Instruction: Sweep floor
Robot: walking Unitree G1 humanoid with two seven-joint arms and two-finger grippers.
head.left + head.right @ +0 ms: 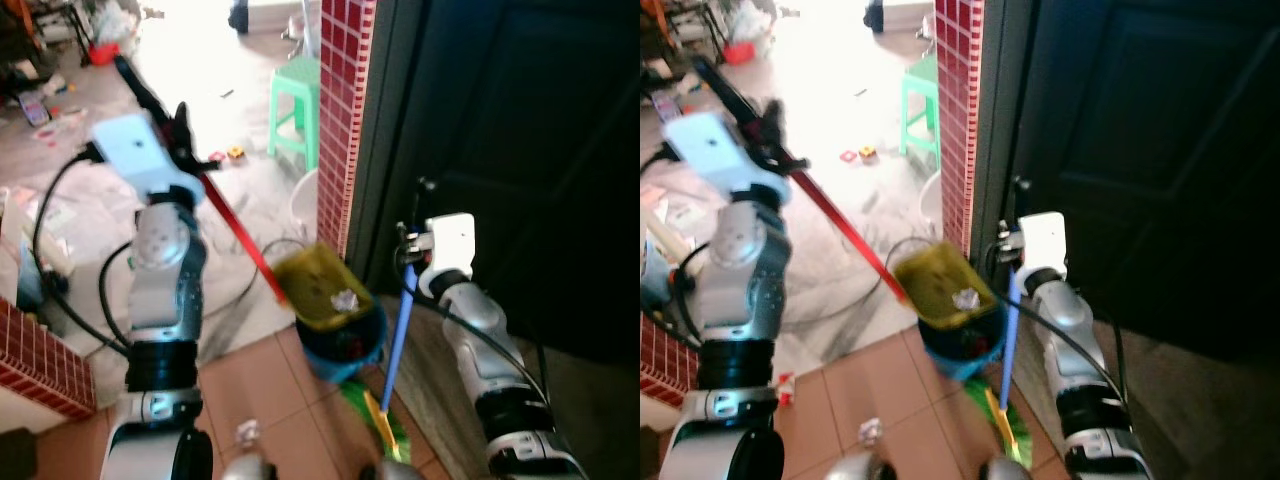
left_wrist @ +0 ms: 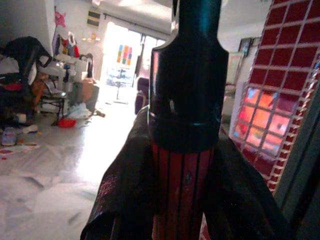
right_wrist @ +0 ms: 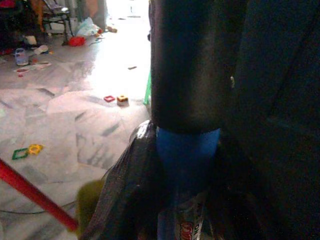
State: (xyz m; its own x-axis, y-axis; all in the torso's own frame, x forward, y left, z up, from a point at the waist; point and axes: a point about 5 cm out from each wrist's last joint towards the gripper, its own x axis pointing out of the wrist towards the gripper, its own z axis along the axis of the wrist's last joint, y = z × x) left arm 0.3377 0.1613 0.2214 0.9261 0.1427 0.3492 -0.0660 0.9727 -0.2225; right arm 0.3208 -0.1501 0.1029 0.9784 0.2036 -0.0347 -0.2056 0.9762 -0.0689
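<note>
The left gripper (image 1: 182,140) is closed around the red handle (image 1: 235,225) of a yellow dustpan (image 1: 318,286), held tilted over a blue bin (image 1: 345,345) by the brick pillar (image 1: 345,110). A crumpled scrap (image 1: 345,299) lies in the pan. The right gripper (image 1: 410,250) is clamped on the blue broom (image 1: 400,325), whose bristles rest on the tiles beside the bin. Another scrap (image 1: 247,432) lies on the floor nearby. To empty well, I judge the pan should tip slowly with its lip inside the bin's rim, while the broom stays clear.
</note>
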